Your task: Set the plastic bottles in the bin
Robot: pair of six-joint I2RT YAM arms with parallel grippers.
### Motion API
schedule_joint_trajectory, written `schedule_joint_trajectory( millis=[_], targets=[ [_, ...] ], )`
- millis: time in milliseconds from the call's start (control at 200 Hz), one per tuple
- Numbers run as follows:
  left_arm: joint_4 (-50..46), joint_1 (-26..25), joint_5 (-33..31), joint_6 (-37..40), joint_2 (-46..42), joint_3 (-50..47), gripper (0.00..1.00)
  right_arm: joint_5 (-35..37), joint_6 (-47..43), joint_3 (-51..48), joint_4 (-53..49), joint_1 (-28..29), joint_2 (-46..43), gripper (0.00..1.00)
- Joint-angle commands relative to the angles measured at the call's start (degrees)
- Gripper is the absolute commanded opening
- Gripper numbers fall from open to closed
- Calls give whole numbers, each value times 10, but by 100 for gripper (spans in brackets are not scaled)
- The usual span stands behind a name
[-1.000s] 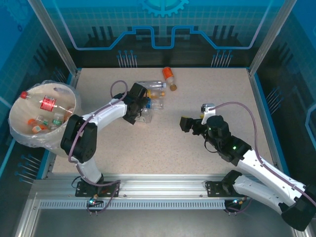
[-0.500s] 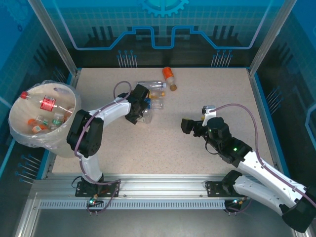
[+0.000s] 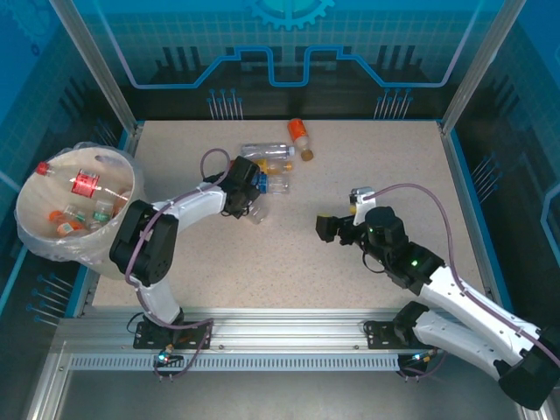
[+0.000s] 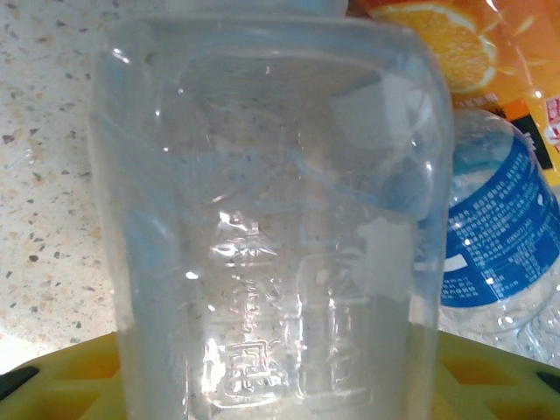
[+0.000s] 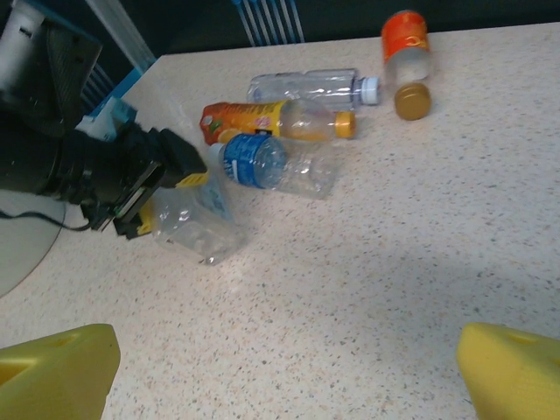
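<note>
My left gripper (image 3: 251, 199) is closing on a clear square plastic bottle (image 3: 257, 213), which lies low over the table mid-left. In the left wrist view that bottle (image 4: 271, 227) stands between the yellow fingers (image 4: 490, 376). From the right wrist I see the same bottle (image 5: 194, 223). Just beyond it lie a blue-label bottle (image 3: 273, 183), an orange-label bottle (image 3: 276, 165), a clear bottle (image 3: 265, 150) and an orange bottle with a brown cap (image 3: 300, 136). The cream bin (image 3: 31, 234) at the far left holds several bottles. My right gripper (image 3: 328, 229) hovers open at mid-table, nothing between its fingers.
Metal frame posts (image 3: 96, 66) and blue walls surround the speckled table (image 3: 367, 157). An aluminium rail (image 3: 280, 337) runs along the near edge. The bin overhangs the table's left edge.
My left gripper has started closing on the clear square bottle. The right gripper edged a little to the left and stayed open.
</note>
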Motion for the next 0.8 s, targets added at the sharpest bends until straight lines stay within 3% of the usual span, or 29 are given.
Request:
schedule_joint_trajectory(
  millis=[0,365,795],
  targets=[
    [20,9,5,64,-15,-26,55,-44,-44,12,21,-2,12,100],
    [95,11,24,202,-103,-98,47,-57,-79,21,60,22,50,100],
    [25,21,44,314,-288,-89,44,-83,-108,62,83,34,107,100]
  ],
)
